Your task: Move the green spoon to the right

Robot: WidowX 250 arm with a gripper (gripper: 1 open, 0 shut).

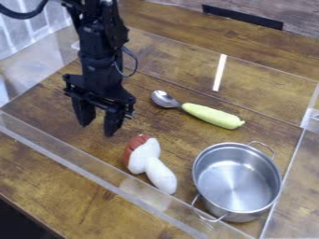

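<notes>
The green spoon [197, 111] lies flat on the wooden table, right of centre, its silver bowl pointing left and its yellow-green handle pointing right. My gripper [99, 119] hangs from the black arm to the left of the spoon, fingers pointing down close to the table. It stands clear of the spoon's bowl. A narrow gap shows between the fingers [84, 116] and nothing is in it.
A white toy with a reddish-brown end [151, 161] lies in front of the gripper. A steel pot [237, 179] stands at the front right. Clear plastic walls [75, 154] fence in the work area. A white strip [221, 70] stands at the back.
</notes>
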